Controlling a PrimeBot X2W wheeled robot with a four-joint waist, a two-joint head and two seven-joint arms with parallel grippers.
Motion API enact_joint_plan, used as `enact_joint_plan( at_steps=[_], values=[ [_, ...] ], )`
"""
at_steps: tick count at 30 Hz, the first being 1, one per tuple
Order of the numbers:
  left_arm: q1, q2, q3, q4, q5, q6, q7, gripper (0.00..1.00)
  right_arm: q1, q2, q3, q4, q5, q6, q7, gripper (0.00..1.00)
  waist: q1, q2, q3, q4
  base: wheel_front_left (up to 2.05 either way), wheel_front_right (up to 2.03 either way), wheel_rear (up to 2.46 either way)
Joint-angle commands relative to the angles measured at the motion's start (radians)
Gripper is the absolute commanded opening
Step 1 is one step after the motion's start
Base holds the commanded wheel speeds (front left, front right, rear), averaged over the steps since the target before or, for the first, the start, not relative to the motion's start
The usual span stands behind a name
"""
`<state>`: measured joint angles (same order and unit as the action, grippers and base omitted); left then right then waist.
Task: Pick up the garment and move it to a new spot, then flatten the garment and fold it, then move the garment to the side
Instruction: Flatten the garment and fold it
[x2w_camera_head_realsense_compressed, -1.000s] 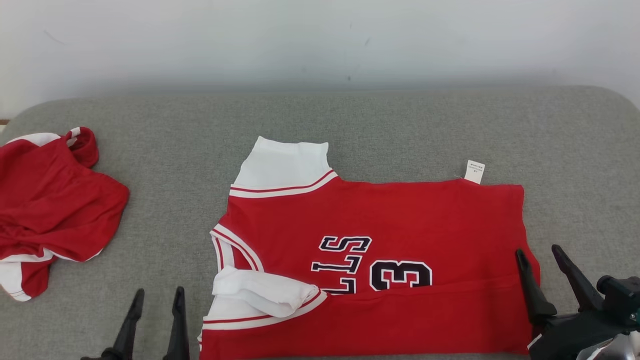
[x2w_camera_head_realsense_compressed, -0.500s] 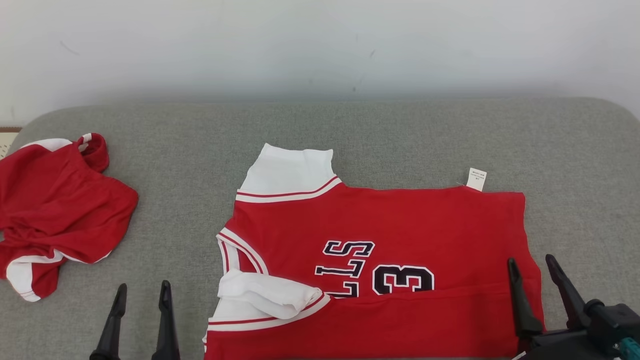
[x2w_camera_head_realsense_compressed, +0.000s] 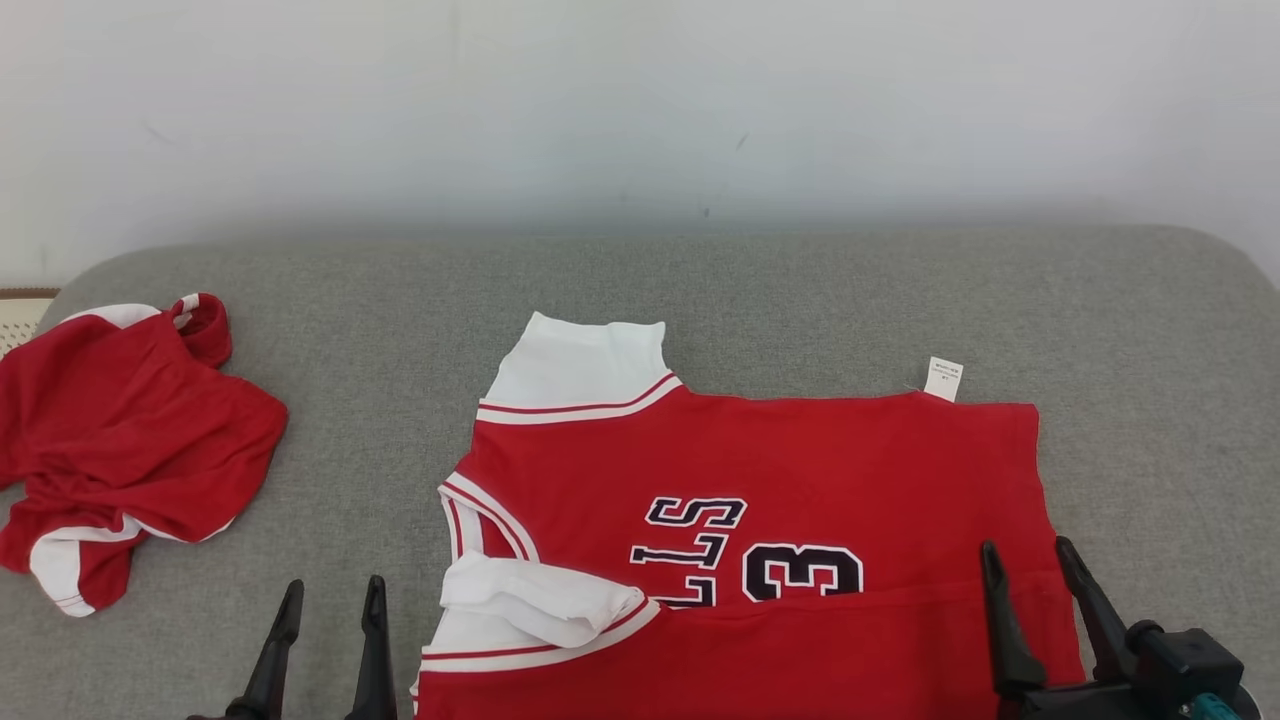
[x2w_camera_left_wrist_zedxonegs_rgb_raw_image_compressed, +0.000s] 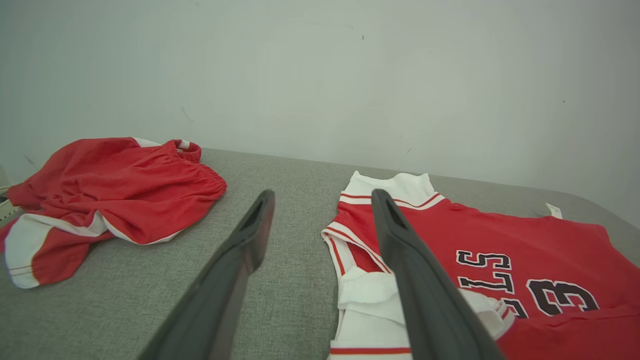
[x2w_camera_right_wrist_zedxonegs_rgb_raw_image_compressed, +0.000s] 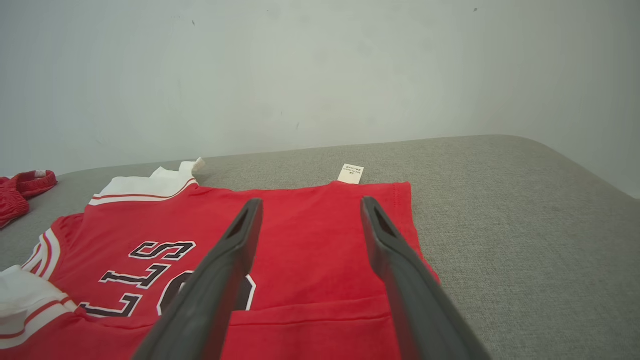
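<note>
Head view has both pairs of jaws spread wide and empty: the left gripper (x2w_camera_head_realsense_compressed: 335, 583) hangs over bare grey cushion (x2w_camera_head_realsense_compressed: 800, 300) just beside the sleeve end of the jersey (x2w_camera_head_realsense_compressed: 760, 450), the right gripper (x2w_camera_head_realsense_compressed: 1027, 546) above its hem corner. The jersey lies flat mid-cushion, a fold running along its near edge; it looks light, soft and limp, so I'd pinch that doubled edge at both ends.

I see my left gripper (x2w_camera_head_realsense_compressed: 334, 583) low at the left, jaws spread wide and pointing up. My right gripper (x2w_camera_head_realsense_compressed: 1026, 545) sits low at the right, jaws equally wide (both empty), tips leaning slightly leftward.
</note>
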<state>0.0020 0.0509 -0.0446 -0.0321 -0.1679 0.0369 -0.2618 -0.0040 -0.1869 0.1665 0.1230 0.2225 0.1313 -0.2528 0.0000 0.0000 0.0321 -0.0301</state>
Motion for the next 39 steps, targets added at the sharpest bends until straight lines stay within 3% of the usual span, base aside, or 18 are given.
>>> enact_joint_plan(
  at_steps=[1, 9, 12, 18, 20, 28, 39],
  values=[
    [-0.002, 0.000, -0.002, 0.006, -0.006, 0.002, -0.004, 1.00, 0.003, 0.005, 0.004, 0.008, -0.003, -0.001, -0.004, 1.00, 0.0000, 0.0000, -0.005, -0.002, 0.00, 0.00, 0.00],
    [-0.026, 0.000, 0.008, 0.018, -0.023, -0.011, -0.004, 1.00, -0.004, 0.003, -0.004, 0.028, -0.002, -0.001, -0.007, 1.00, 0.0000, 0.0000, -0.006, -0.006, 0.00, 0.00, 0.00],
    [-0.056, 0.003, 0.016, 0.047, -0.034, -0.043, -0.004, 1.00, -0.020, 0.006, -0.005, 0.041, -0.001, -0.001, 0.004, 1.00, 0.0000, 0.0000, 0.000, -0.013, 0.00, 0.00, 0.00],
    [-0.219, 0.060, -0.015, 0.172, -0.063, -0.133, 0.010, 1.00, -0.084, 0.001, 0.011, 0.056, -0.011, -0.001, 0.032, 1.00, 0.0000, 0.0000, 0.032, -0.049, 0.00, 0.00, 0.00],
    [-0.258, 0.073, -0.024, 0.193, -0.078, -0.143, 0.024, 1.00, -0.100, 0.003, 0.016, 0.059, -0.012, -0.001, 0.035, 1.00, 0.0000, 0.0000, 0.042, -0.060, 0.00, 0.00, 0.00],
    [-0.595, 0.266, -0.163, 0.313, -0.272, -0.166, 0.201, 1.00, -0.277, 0.045, 0.075, 0.129, -0.004, -0.001, 0.021, 1.00, 0.0000, 0.0000, 0.171, -0.190, 0.00, 0.00, 0.00],
    [-0.852, 0.439, -0.326, 0.413, -0.523, -0.166, 0.362, 1.00, -0.466, 0.090, 0.114, 0.222, 0.000, -0.001, -0.008, 1.00, 0.0000, 0.0000, 0.311, -0.294, 0.00, 0.00, 0.00]
  ],
)
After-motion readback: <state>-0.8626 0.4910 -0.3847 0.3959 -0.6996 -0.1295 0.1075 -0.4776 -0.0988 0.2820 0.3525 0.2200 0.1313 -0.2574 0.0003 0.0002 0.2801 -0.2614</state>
